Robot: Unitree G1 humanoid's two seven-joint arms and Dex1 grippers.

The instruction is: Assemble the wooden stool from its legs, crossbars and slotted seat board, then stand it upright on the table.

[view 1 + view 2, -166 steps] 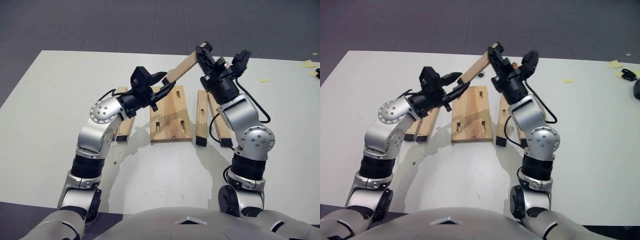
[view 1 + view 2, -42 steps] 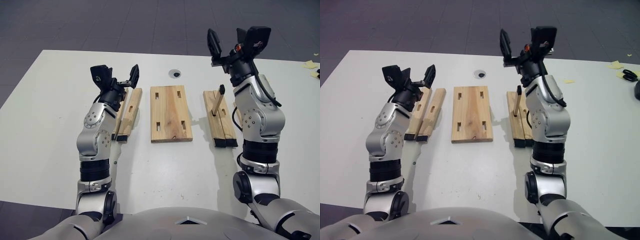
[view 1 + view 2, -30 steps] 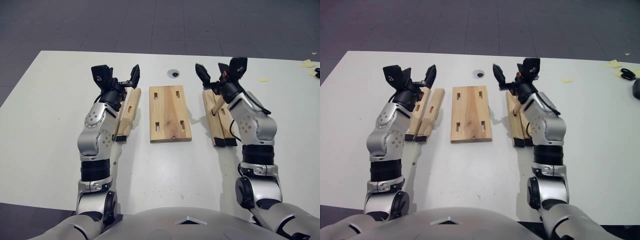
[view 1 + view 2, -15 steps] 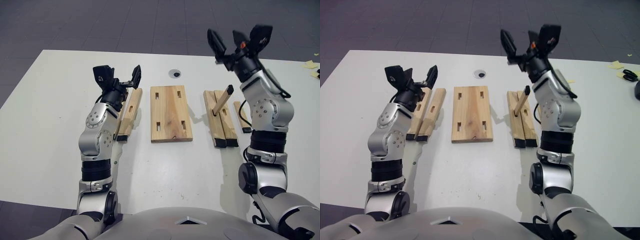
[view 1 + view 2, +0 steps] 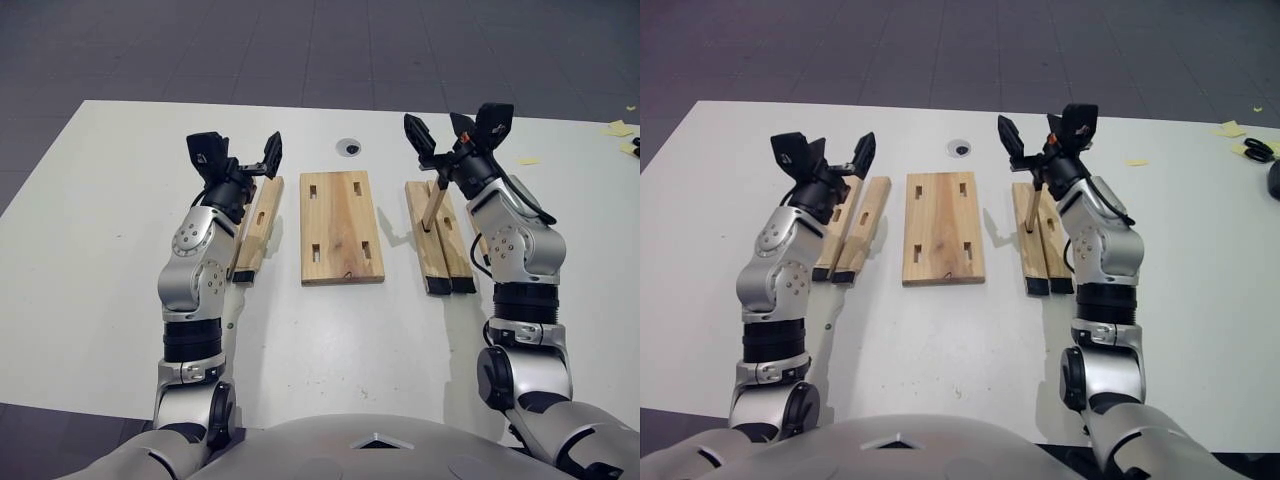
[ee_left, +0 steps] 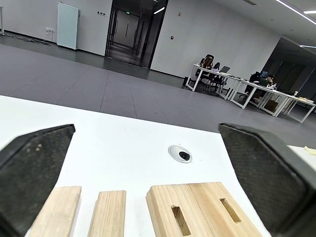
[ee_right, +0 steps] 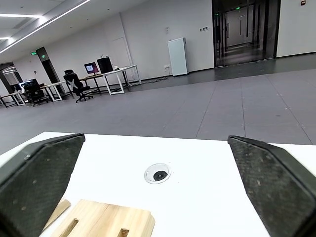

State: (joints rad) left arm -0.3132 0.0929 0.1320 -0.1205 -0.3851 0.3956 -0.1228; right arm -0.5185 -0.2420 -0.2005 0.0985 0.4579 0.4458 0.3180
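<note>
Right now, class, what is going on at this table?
The robot is midway through building a wooden stool. Its left gripper and right gripper are both open and empty. The seat board lies flat between the left legs and right legs; a crossbar stands tilted on the right legs, close to the right gripper.

The white table (image 5: pixel 110 250) carries the slotted seat board (image 5: pixel 341 226), lying flat between the left gripper (image 5: pixel 240 156) and the right gripper (image 5: pixel 455 130). A pair of legs (image 5: pixel 262 215) lies side by side under the left gripper, and a second pair (image 5: pixel 432 255) lies under the right one. A round cable port (image 5: pixel 349 147) sits between the two grippers, beyond the board.
</note>
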